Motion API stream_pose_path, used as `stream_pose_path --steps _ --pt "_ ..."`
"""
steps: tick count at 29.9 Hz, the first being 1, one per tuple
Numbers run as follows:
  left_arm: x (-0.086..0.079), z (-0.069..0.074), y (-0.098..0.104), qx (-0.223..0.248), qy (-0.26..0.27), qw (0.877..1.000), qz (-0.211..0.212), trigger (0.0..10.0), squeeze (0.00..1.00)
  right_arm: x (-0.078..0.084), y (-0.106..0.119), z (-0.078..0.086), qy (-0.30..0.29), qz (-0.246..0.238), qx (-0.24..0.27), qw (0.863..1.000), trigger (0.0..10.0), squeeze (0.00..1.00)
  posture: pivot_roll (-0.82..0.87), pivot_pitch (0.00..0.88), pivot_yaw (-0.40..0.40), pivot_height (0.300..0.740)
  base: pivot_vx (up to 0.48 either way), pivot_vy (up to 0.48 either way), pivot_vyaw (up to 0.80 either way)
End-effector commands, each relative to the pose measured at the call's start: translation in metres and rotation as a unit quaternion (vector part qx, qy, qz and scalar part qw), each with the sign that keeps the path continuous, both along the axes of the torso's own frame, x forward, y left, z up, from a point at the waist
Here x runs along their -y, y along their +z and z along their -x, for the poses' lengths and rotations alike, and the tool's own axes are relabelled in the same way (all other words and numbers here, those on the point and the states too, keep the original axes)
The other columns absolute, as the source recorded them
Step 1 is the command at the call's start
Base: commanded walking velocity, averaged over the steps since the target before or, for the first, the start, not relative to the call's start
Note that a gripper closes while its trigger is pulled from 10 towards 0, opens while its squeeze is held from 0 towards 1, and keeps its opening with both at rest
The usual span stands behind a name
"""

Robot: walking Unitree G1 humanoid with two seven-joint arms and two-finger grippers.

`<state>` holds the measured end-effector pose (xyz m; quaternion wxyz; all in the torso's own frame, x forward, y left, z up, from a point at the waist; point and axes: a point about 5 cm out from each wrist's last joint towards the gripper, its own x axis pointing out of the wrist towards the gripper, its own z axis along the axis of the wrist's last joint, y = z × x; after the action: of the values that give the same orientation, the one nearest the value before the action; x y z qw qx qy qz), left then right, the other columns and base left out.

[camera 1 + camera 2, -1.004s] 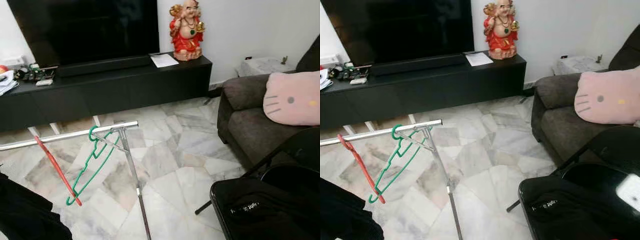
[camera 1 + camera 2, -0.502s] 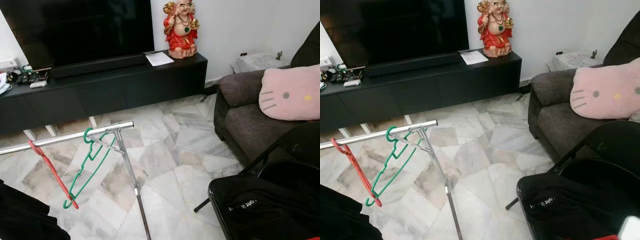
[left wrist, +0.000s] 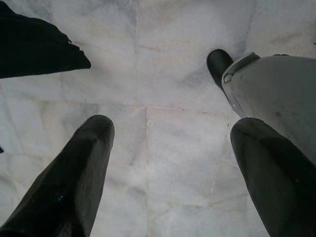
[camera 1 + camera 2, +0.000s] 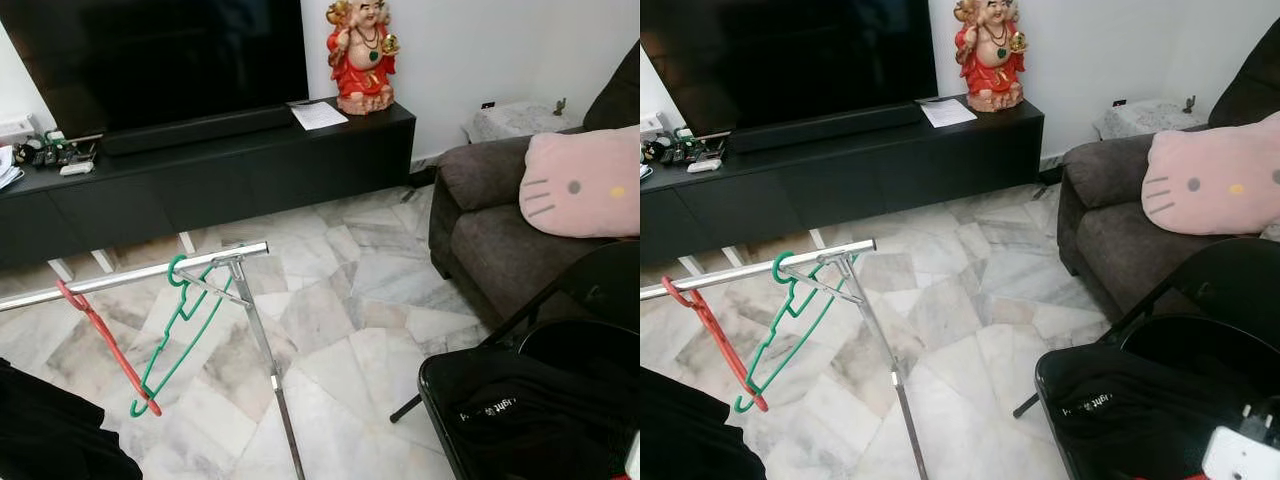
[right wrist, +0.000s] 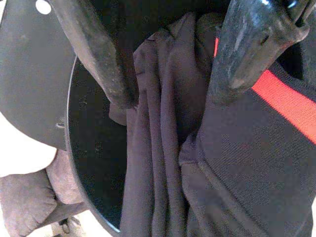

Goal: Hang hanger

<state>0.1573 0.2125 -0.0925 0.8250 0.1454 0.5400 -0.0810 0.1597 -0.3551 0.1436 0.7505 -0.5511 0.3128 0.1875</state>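
Green hanger (image 4: 183, 330) & red hanger (image 4: 105, 345) hang on the metal rail (image 4: 130, 276), lower left of frame. Black garment (image 5: 197, 163) lies on the folding chair (image 4: 560, 400), lower right, w/ right gripper (image 5: 170, 98) jaws apart over it. Left gripper (image 3: 170, 163) jaws apart above the marble floor (image 4: 340, 300). TV console (image 4: 220, 170) behind, sofa (image 4: 490, 230) at right.

Green hanger (image 4: 182, 335), red hanger (image 4: 105, 345), pink cushion (image 4: 580, 185), veined marble floor (image 4: 340, 300)

green hanger (image 4: 790, 325) and red hanger (image 4: 715, 340) on silver rail (image 4: 755, 269)
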Motion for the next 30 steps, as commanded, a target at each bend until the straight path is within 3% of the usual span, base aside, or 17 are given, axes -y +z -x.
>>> stream_pose_path --steps 1,12,30 --pt "-0.006 0.003 0.0 -0.01 0.0 1.0 -0.008 10.0 0.0 -0.001 -0.004 0.004 0.014 0.015 -0.025 0.999 10.0 0.0 -0.2 0.055 0.101 0.74 0.0 0.0 0.0" --pt "-0.005 0.003 0.0 -0.01 0.001 1.0 -0.007 10.0 0.0 0.026 -0.015 0.018 -0.041 0.076 -0.053 0.995 10.0 0.0 -0.2 0.052 0.099 0.74 0.0 0.0 0.0" --pt "-0.006 0.003 0.0 -0.008 0.002 1.0 -0.009 10.0 0.0 0.024 -0.032 0.014 -0.044 0.059 -0.04 0.996 10.0 0.0 -0.19 0.05 0.101 0.74 0.0 0.0 0.0"
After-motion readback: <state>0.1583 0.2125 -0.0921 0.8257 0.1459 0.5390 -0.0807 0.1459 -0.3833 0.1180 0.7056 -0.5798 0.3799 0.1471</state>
